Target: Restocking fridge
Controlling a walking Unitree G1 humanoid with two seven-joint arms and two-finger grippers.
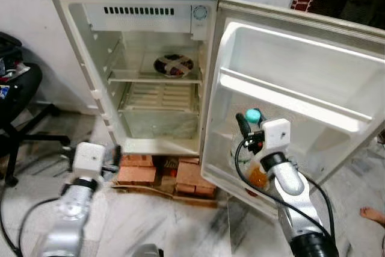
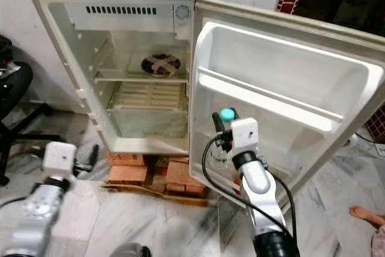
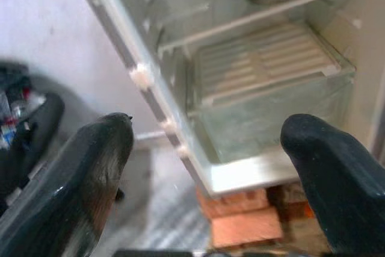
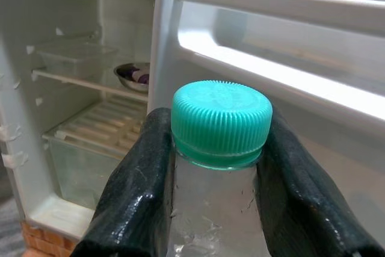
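Note:
A clear plastic bottle with a teal cap stands upright against the inside of the open fridge door, in its lower part. My right gripper is shut on the bottle's neck, just under the cap, with one black finger on each side. The small white fridge stands open, with a bowl on its upper shelf and a clear crisper drawer below. My left gripper is open and holds nothing, low at the left near the fridge's bottom corner.
The fridge rests on red bricks over a marble floor. A black office chair stands at the far left. A person's bare foot shows at the right edge. Something orange lies low in the door beside my right arm.

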